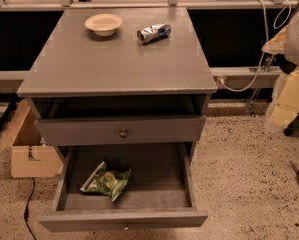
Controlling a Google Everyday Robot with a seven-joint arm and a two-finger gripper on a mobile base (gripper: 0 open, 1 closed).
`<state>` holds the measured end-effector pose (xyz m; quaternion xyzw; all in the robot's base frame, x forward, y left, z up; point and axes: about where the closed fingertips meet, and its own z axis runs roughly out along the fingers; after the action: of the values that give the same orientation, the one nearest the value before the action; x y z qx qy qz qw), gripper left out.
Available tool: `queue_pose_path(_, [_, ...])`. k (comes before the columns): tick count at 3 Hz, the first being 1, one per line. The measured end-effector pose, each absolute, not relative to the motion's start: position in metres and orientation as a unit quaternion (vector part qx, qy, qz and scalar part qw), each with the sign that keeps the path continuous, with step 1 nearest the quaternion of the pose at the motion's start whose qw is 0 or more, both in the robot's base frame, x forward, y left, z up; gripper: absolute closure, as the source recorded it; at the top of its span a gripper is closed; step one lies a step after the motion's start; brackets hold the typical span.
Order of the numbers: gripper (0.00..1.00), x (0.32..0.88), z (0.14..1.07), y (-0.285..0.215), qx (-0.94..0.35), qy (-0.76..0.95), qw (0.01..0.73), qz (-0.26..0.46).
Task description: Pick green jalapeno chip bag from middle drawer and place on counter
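Gripper (288,100): you see it only as a blurred pale yellow-white shape at the frame's 3 o'clock edge, well apart from the cabinet; released or clenched, you cannot tell.
Green jalapeno chip bag (107,180): crinkled glossy packet lying uncovered on the drawer floor, toward its 9 o'clock side.
Middle drawer (154,218): pulled out toward you; shallow grey wooden box, dark floor, tiny front knob at 6 o'clock.
Upper drawer front (79,131): flat grey panel with a round brass knob, partly open, directly above the open drawer.
Counter (119,64): broad flat grey wood, worn pale front edge.
Bowl (103,24): round, cream, at the counter's 11 o'clock.
Drink can (154,32): silver-and-blue, near the bowl, at 1 o'clock.
Cardboard box (29,156): on the speckled floor, at the cabinet's 9 o'clock.
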<state>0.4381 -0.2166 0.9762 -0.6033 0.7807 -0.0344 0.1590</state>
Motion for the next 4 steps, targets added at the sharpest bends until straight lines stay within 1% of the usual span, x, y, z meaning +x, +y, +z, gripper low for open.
queue_pose_path(2, [0.00, 0.439, 0.971, -0.214, -0.603, 0.781, 0.163, -0.027])
queue_pose_path(3, [0.00, 0.444, 0.919, -0.194, -0.587, 0.790, 0.173, 0.031])
queue_pose_path(4, [0.00, 0.447, 0.843, -0.154, -0.558, 0.801, 0.187, 0.110])
